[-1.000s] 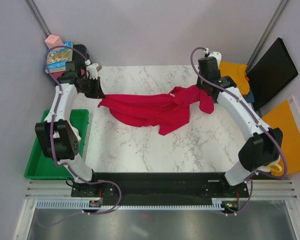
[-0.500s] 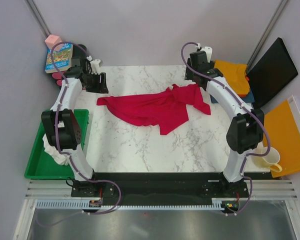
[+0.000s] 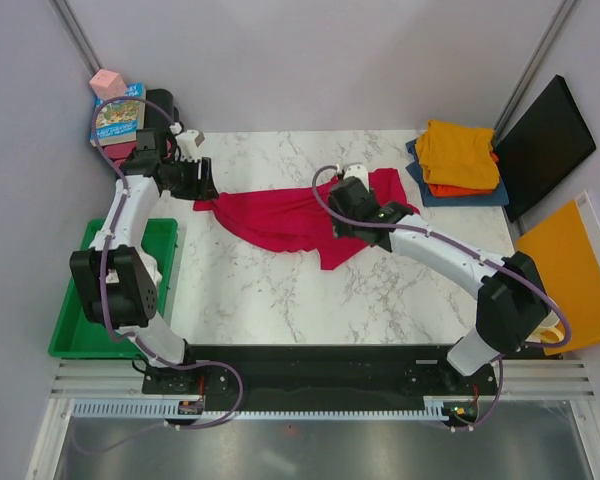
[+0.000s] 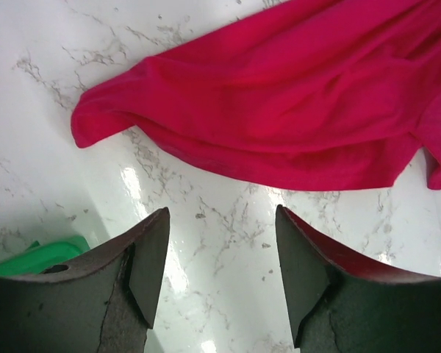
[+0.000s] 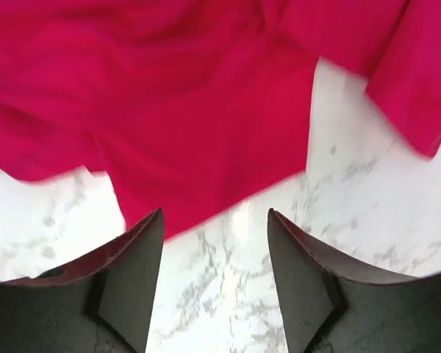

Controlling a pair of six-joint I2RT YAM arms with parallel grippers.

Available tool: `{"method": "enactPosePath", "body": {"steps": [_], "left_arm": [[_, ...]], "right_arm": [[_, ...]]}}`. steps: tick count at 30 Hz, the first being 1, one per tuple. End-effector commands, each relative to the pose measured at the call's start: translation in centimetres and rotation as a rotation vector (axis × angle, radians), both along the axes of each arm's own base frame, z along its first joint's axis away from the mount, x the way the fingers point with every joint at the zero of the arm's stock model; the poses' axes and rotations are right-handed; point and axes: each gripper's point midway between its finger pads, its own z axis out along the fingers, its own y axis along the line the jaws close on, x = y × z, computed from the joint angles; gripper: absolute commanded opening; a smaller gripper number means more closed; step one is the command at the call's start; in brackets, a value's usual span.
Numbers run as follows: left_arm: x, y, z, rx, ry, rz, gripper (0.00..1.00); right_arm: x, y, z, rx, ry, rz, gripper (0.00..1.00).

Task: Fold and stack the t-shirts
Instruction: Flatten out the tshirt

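Note:
A crimson-red t-shirt [image 3: 280, 215] lies crumpled across the back middle of the marble table [image 3: 280, 300]. My left gripper [image 3: 204, 186] hovers at its left end, open. In the left wrist view the left gripper [image 4: 220, 272] has only bare marble between its fingers, and the red t-shirt [image 4: 294, 95] lies just beyond them. My right gripper [image 3: 342, 222] hangs over the shirt's right half, open. In the right wrist view the right gripper [image 5: 214, 279] is empty, with the red t-shirt [image 5: 206, 95] edge just ahead of it. Folded yellow-orange [image 3: 460, 148], orange [image 3: 462, 188] and blue [image 3: 420, 172] t-shirts are stacked at the back right.
A green tray [image 3: 80, 320] sits off the table's left edge. A pink block and a book on a dark case [image 3: 118, 110] stand at the back left. A black panel [image 3: 545, 140], a flat orange board [image 3: 580, 270] and a mug [image 3: 546, 325] are on the right.
Both grippers have opened and let go of the red shirt. The right arm has swung from the back right corner to the middle, uncovering the folded stack. The left gripper has barely moved.

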Motion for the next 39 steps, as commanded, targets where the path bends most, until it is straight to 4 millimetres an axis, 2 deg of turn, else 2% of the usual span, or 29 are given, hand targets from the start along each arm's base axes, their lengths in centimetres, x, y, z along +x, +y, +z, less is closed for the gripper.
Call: {"method": "enactPosePath", "body": {"steps": [1, 4, 7, 10, 15, 17, 19, 23, 25, 29, 34, 36, 37, 38, 39], "left_arm": [[-1.5, -1.0, 1.3, -0.027, -0.044, -0.034, 0.66], [-2.5, -1.2, 0.7, -0.033, -0.024, -0.036, 0.65], [-3.2, -1.1, 0.3, -0.036, -0.009, -0.033, 0.65], [-3.7, -1.2, 0.1, -0.035, -0.003, -0.033, 0.65], [-4.3, -1.1, -0.1, -0.029, 0.003, -0.035, 0.64], [-4.6, -1.1, -0.3, -0.029, 0.010, -0.036, 0.64], [-4.8, -1.2, -0.2, -0.026, 0.009, -0.041, 0.64], [-5.2, -1.0, -0.6, -0.013, 0.013, -0.042, 0.64], [-5.4, -1.0, -0.7, -0.009, 0.014, -0.046, 0.64], [-5.4, -1.0, -1.2, -0.011, 0.028, -0.044, 0.64], [-5.6, -1.4, -1.7, -0.039, 0.053, -0.040, 0.64], [-5.8, -1.5, -1.9, -0.042, 0.062, -0.041, 0.63], [-6.0, -1.6, -2.2, -0.043, 0.070, -0.040, 0.64], [-6.1, -1.6, -2.4, -0.043, 0.074, -0.042, 0.63], [-6.2, -1.6, -2.4, -0.040, 0.076, -0.041, 0.63]], "right_arm": [[-2.4, -2.1, -4.0, 0.042, 0.069, -0.131, 0.65], [-2.8, -2.8, -5.6, 0.058, 0.082, -0.196, 0.64], [-2.1, -3.2, -6.7, 0.111, 0.085, -0.251, 0.64], [-1.1, -2.8, -7.7, 0.150, 0.095, -0.262, 0.64], [0.1, -1.5, -10.5, 0.158, 0.127, -0.260, 0.63], [0.7, -1.7, -11.4, 0.165, 0.125, -0.292, 0.63], [1.1, -2.8, -12.0, 0.177, 0.128, -0.339, 0.62], [1.8, -4.3, -11.9, 0.218, 0.095, -0.399, 0.62], [1.9, -4.8, -11.8, 0.218, 0.093, -0.414, 0.62], [1.2, -5.4, -13.6, 0.205, 0.146, -0.434, 0.62], [0.6, -4.4, -15.8, 0.233, 0.207, -0.410, 0.62], [0.6, -3.6, -16.3, 0.250, 0.235, -0.382, 0.56], [0.6, -3.4, -16.8, 0.247, 0.248, -0.375, 0.49], [0.8, -3.2, -16.7, 0.254, 0.245, -0.369, 0.32], [0.9, -3.1, -16.6, 0.256, 0.242, -0.367, 0.22]]}}
